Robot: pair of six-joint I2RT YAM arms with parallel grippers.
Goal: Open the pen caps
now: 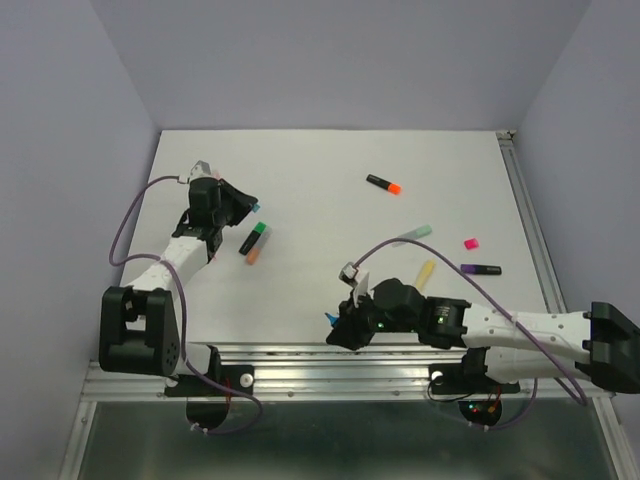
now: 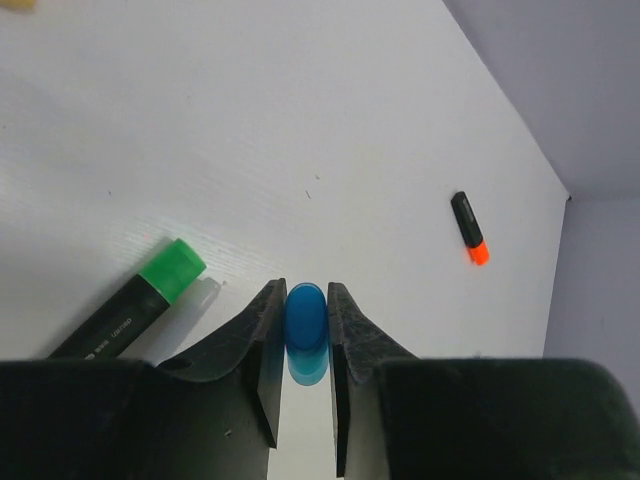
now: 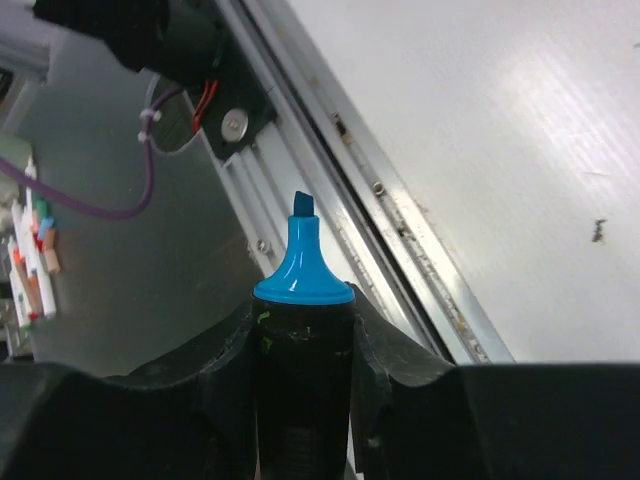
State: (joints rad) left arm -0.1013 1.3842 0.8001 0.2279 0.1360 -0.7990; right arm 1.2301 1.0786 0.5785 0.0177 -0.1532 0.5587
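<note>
Two robot arms work at a white table (image 1: pixel 330 160), the capped and uncapped halves of one marker split between them: the left gripper (image 2: pixel 303 295), out over the table's far left, has its fingers (image 2: pixel 262 330) drawn in narrow and pressing both sides of a blue cap (image 2: pixel 305 320), which stands off its pen and clear of the surface. The right gripper (image 3: pixel 302 310), low at the near edge above the metal rail (image 3: pixel 330 190), is clamped round the black barrel of the blue highlighter (image 3: pixel 301 300), its bare chisel tip (image 3: pixel 302 205) pointing up and away from the fingers (image 3: pixel 230 350). In the overhead view the two arms are well apart, the left gripper (image 1: pixel 250 206) near the far left, the right gripper (image 1: pixel 335 325) at the front centre. Just beside the left gripper lies a black highlighter wearing its green cap (image 2: pixel 172 268), with a peach-coloured highlighter (image 1: pixel 252 257) close by, its clear greyish cap on. Farther back, a black highlighter lies alone with its orange cap (image 1: pixel 395 188) on. To the right sit a mint highlighter (image 1: pixel 415 234) and a yellow highlighter (image 1: pixel 425 272), both pastel, whose caps cannot be made out; a loose pink cap (image 1: pixel 470 243) lies near them, and just below it a dark highlighter with its purple cap (image 1: pixel 467 268) fitted
</note>
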